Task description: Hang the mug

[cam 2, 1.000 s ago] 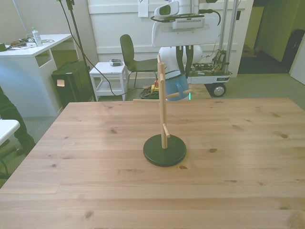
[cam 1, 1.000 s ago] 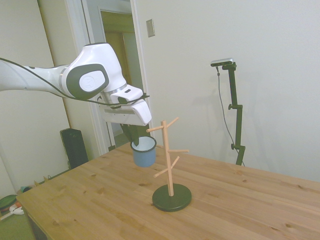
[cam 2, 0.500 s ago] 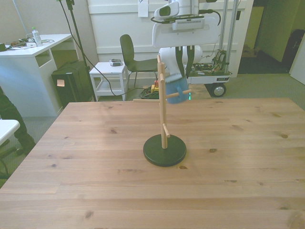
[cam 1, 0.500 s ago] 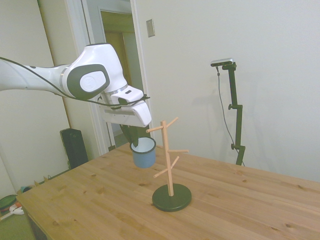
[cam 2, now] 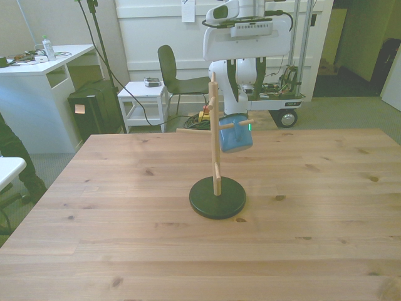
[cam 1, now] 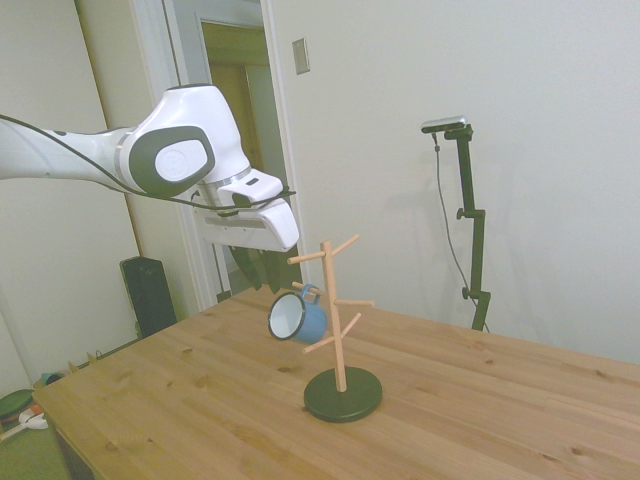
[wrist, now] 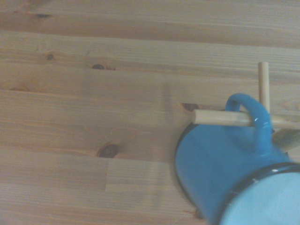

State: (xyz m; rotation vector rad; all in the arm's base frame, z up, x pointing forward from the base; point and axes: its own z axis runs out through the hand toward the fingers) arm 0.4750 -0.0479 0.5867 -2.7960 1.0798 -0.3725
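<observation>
On the wooden table [cam 1: 200,400], near its middle, the mug [cam 1: 296,317] hangs tilted by its handle on a peg of the mug tree [cam 1: 340,330]; the gripper [cam 1: 262,268] above holds nothing, its opening unclear

White rounded arm [cam 1: 150,155], dark grey joint cap, black cable alongside.
</observation>
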